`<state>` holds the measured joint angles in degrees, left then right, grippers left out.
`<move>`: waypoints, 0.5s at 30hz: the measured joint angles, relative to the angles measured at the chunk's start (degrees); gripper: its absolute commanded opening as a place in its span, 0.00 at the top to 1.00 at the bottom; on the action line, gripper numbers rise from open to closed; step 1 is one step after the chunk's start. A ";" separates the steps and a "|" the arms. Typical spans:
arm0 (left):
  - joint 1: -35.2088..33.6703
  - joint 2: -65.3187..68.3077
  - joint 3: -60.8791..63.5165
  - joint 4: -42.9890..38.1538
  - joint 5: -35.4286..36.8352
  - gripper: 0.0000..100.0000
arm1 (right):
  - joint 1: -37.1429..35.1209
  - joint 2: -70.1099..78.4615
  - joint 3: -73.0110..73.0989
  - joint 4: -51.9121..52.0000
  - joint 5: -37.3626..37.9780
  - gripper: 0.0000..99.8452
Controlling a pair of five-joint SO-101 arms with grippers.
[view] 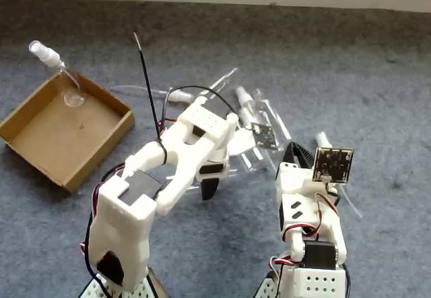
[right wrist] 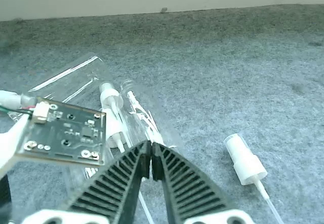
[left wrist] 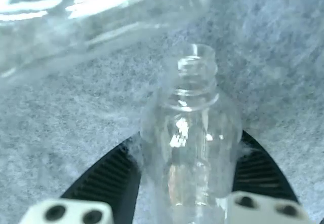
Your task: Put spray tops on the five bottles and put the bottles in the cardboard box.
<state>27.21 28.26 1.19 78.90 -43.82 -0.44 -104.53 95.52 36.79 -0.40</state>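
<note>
Cardboard box (view: 57,133) sits far left on grey carpet (view: 377,75). One capped bottle (view: 64,79) leans on the box's far corner, base inside. Left gripper (left wrist: 190,153) is part open, jaws around but not yet closed on an uncapped clear bottle (left wrist: 196,97), neck pointing away from the wrist. Loose bottles (view: 252,112) lie in a pile just beyond it, mid-table. Right gripper (right wrist: 151,150) has its jaws pressed together, with nothing clearly between them. Loose spray top (right wrist: 245,159) lies on the carpet near it.
</note>
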 measured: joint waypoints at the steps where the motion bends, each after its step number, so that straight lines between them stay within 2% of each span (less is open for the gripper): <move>1: 0.00 0.00 0.00 -0.09 0.00 0.83 | 0.00 0.00 0.00 0.00 0.00 1.00; 4: 0.35 0.00 0.00 -0.35 0.00 0.86 | 0.00 0.00 0.00 0.00 0.00 1.00; 8: 0.44 0.00 0.00 -0.35 0.00 0.95 | 0.00 0.00 0.00 0.00 0.00 1.00; 15: 0.53 0.00 0.00 -0.35 0.00 0.94 | 0.00 0.00 0.00 0.00 0.00 1.00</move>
<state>27.74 28.26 1.19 78.55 -43.82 -0.44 -104.53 95.52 36.79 -0.40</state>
